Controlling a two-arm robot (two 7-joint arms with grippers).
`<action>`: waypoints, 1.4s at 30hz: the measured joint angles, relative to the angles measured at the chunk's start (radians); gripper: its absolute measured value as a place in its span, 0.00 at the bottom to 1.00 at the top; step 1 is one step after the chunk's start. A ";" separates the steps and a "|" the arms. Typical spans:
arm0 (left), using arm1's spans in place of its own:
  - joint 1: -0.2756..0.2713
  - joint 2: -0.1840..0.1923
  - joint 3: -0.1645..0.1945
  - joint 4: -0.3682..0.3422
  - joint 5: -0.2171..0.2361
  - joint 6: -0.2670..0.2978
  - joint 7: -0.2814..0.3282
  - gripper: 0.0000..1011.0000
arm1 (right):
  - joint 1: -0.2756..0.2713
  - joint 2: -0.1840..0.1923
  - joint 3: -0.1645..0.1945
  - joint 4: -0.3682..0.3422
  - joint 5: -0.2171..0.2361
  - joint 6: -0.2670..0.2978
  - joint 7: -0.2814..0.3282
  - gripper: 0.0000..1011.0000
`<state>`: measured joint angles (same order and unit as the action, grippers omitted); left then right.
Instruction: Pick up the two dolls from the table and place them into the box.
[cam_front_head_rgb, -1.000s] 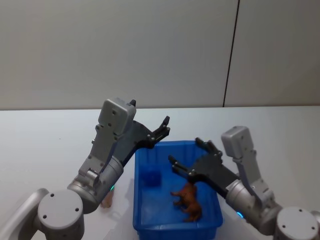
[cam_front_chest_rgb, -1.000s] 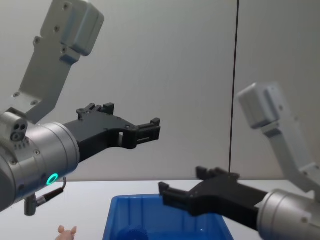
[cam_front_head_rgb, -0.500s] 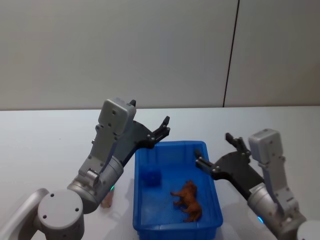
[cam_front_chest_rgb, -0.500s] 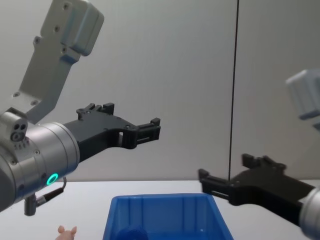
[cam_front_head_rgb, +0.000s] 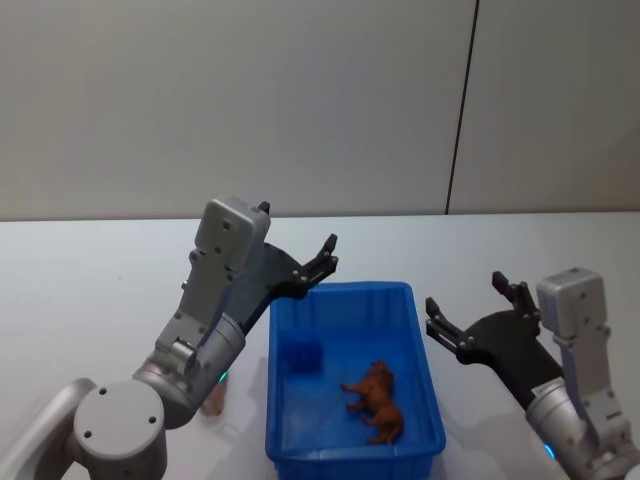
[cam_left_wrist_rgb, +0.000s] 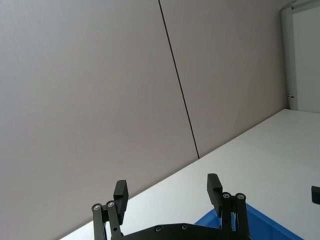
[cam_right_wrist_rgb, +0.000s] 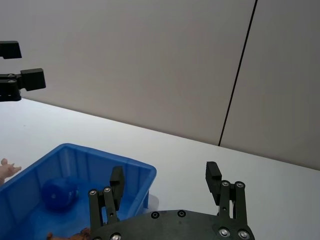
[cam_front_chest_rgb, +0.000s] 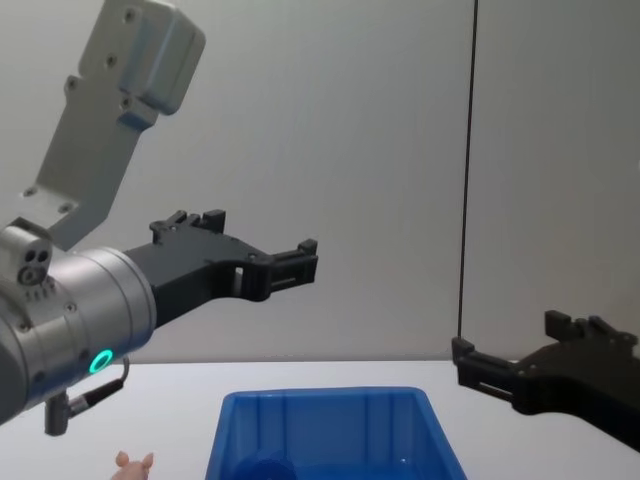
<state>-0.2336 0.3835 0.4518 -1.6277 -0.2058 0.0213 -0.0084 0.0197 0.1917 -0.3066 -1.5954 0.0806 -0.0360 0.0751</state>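
Backed the right tool (cam_right_wrist_rgb: 165, 173) away from over the box (cam_front_head_rgb: 340, 290) to its right side, spread wide and empty. Lying inside the box: shaggy brown doll (cam_front_head_rgb: 378, 400). Holding the left tool (cam_left_wrist_rgb: 167, 186) raised above the box's far left corner, equally wide open, gripping nothing. Waiting on the counter (cam_front_head_rgb: 90, 280) just left of the box: pink doll (cam_front_chest_rgb: 133, 464). Looks light and probably softish; best pinched across the body, not the ears
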 joint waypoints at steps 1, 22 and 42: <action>0.002 0.002 -0.002 -0.002 -0.005 0.004 0.003 0.99 | -0.002 0.001 0.001 -0.002 0.001 0.000 -0.002 0.99; 0.036 0.039 -0.048 -0.040 -0.149 0.162 0.058 0.99 | -0.022 0.013 0.006 -0.023 0.006 0.003 -0.032 0.99; 0.083 0.080 -0.089 -0.075 -0.295 0.408 0.139 0.99 | -0.026 0.016 0.008 -0.027 0.008 0.003 -0.038 0.99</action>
<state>-0.1506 0.4632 0.3624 -1.7024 -0.5006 0.4289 0.1306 -0.0060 0.2074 -0.2990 -1.6228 0.0881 -0.0332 0.0375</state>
